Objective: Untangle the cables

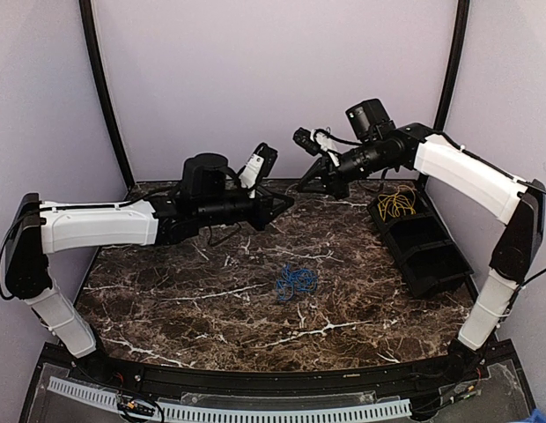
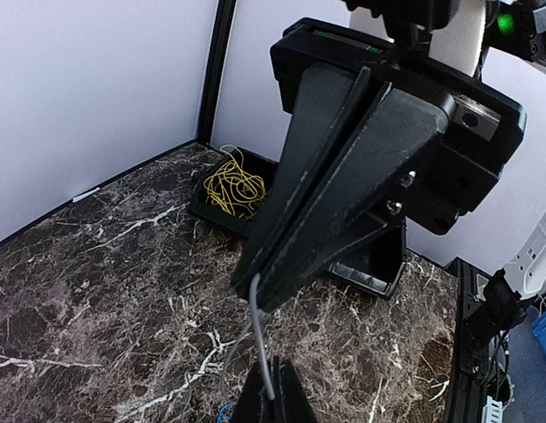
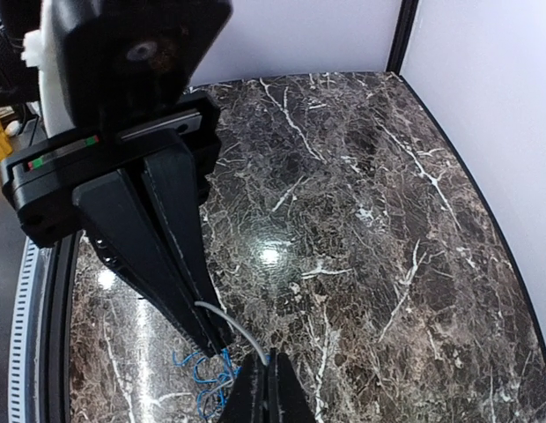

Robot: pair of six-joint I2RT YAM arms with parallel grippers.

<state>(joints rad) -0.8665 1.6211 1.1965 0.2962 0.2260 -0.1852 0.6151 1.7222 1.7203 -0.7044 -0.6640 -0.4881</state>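
Observation:
A short grey cable [image 2: 260,335] runs between my two grippers, held above the back of the marble table [image 1: 167,291]. My left gripper [image 1: 289,203] is shut on one end of it, and the left wrist view shows its fingertips [image 2: 271,388] pinching the wire. My right gripper [image 1: 301,185] is shut on the other end [image 3: 238,324], its tips [image 3: 269,379] closed together. The two grippers almost touch. A bundle of blue cables [image 1: 296,282] lies loose on the table below them. A bundle of yellow cables [image 1: 396,204] sits in the far compartment of a black tray [image 1: 431,256].
The black tray stands along the table's right edge, and its nearer compartments hold nothing that I can see. White walls close in the back and both sides. A white slotted cable duct [image 1: 255,410] runs along the near edge.

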